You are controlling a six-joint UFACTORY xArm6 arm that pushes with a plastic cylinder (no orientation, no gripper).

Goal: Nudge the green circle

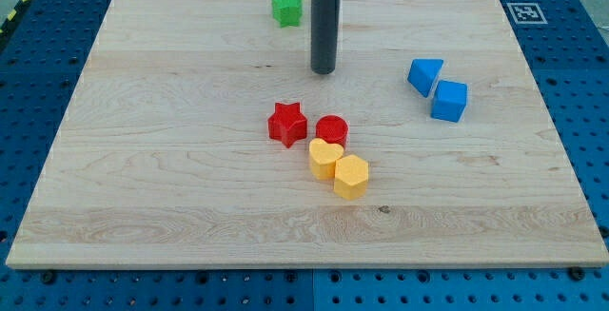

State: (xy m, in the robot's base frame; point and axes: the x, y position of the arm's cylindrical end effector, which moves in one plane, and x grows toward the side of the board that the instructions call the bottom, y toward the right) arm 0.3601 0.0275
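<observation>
While blue pegboard (38,111) surrounds the wooden board (171,178), my tip (324,70) rests there

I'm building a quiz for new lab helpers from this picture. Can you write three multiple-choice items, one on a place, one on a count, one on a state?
1. Where does my tip stand?
A. Toward the view's top, above the red star-shaped block
B. Touching the yellow hexagonal block
C. Off the wooden board

2. How many blue blocks show?
A. One
B. Two
C. Four

3. How do the red round block and the yellow heart-shaped block lie?
A. At opposite edges of the board
B. One on top of the other
C. Side by side, close together

Answers:
1. A: the rod ends on bare wood between the green blocks and the red pair.
2. B: a blue wedge-like block and a blue cube sit at the view's right.
3. C: they lie next to each other near the board's middle.
</observation>
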